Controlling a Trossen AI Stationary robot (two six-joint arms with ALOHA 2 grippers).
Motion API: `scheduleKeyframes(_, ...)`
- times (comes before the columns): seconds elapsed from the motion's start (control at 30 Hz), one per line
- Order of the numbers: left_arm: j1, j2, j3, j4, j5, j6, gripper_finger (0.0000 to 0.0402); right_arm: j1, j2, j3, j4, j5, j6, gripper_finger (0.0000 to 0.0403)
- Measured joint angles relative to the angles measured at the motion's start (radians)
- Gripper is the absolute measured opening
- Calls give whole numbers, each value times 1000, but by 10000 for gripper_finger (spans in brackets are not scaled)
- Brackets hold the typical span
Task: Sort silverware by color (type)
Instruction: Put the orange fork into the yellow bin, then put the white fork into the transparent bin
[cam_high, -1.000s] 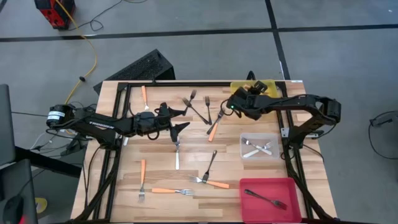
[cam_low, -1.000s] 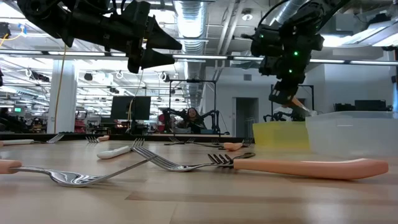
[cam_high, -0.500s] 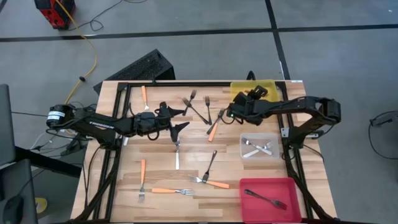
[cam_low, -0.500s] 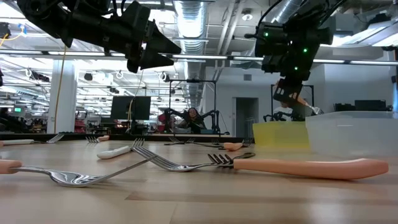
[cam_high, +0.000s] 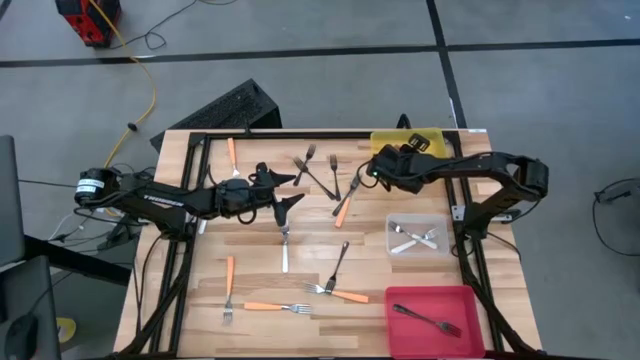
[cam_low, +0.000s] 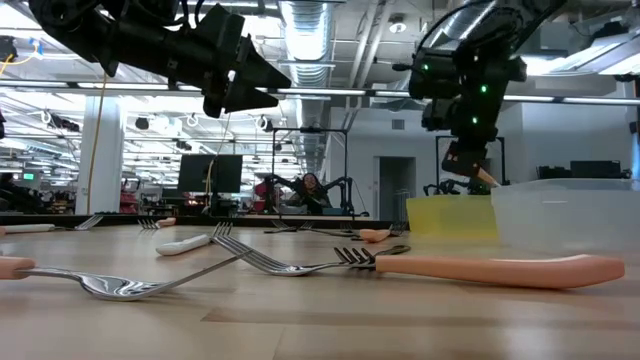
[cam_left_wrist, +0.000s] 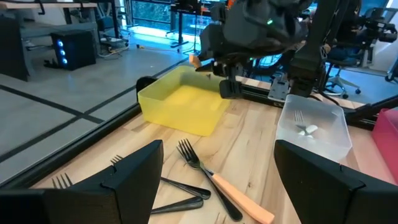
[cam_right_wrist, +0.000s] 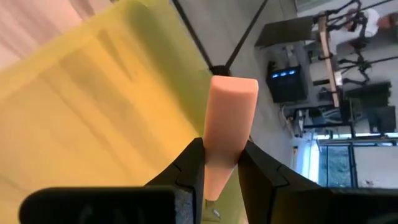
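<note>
The right gripper (cam_right_wrist: 219, 167) is hanging above the yellow bin (cam_left_wrist: 180, 109), its jaws pinching an orange fork (cam_right_wrist: 226, 127) by the handle. The left gripper (cam_high: 290, 192) is hovering over the desk's middle, jaws spread wide and holding nothing. Other forks are lying scattered on the desk; pale ones are sitting in the clear bin (cam_high: 440, 246), a dark one in the red bin (cam_high: 400, 322).

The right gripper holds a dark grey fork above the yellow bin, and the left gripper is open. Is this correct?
Not quite. The right gripper holds an orange-handled fork, not a dark grey one, as the right wrist view shows. It is above the yellow bin, and the left gripper is open.
</note>
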Motion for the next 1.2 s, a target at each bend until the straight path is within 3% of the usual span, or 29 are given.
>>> scheduleKeyframes(0.27,0,0,0,0,1,-4,290,-41,-3,-93,180,-94,-54,96)
scheduleKeyframes(0.57,0,0,0,0,0,-17,290,-103,-3,-97,215,-169,-63,97)
scheduleKeyframes(0.77,0,0,0,0,0,-17,290,-122,-3,-98,234,-257,-62,143)
scheduleKeyframes(1.2,0,0,0,-1,0,-28,290,-134,-3,-98,236,-346,-73,159)
